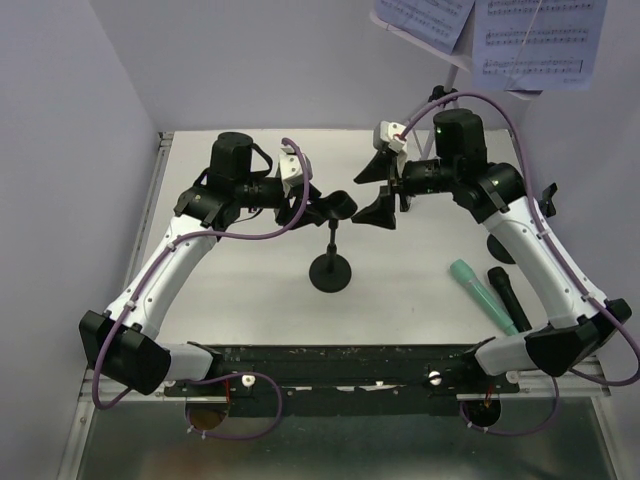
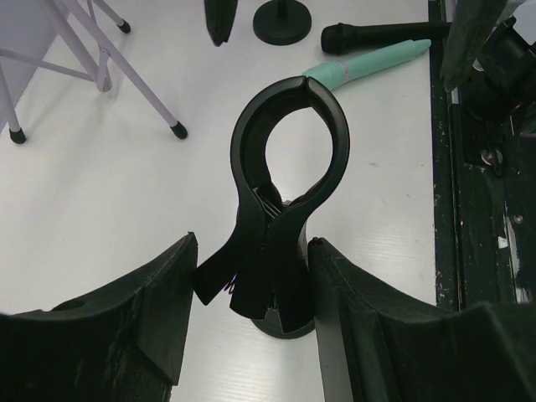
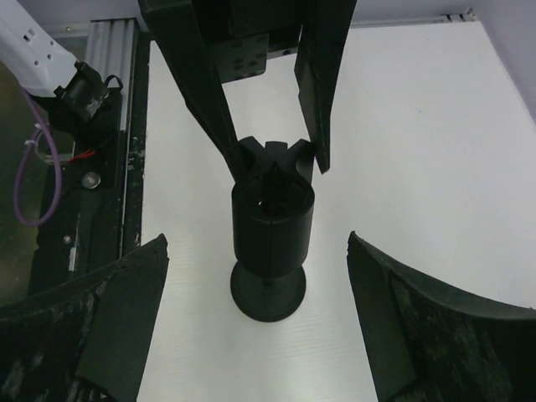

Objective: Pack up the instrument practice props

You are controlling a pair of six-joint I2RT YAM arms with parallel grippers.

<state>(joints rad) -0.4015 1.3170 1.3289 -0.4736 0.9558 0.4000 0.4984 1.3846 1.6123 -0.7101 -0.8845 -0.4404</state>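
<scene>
I have the short black pole (image 1: 332,270) standing in the middle of the table (image 1: 260,300). My left gripper (image 2: 253,243) is clamped on the handles of the clip (image 2: 289,142) at its top, with both fingers (image 2: 368,318) pressed against them. My right gripper (image 3: 255,243) hangs wide open just across the pole from the left one, grasping nothing.

I judge the packing has barely begun. This pole is upright on its base, nothing looks stowed, and I see no box or bag to stow into.

Left to pack:
- the second pole (image 2: 282,21), whose round base shows far to the right, by the microphones
- the mint-green microphone (image 1: 483,295) and black microphone (image 1: 508,297), lying side by side to the pole's right
- the tripod (image 2: 126,69) well behind the pole, its desk carrying the sheet-music pages (image 1: 540,40)

The open right fingers crowd the clip, so I think a careless lift could knock them.
</scene>
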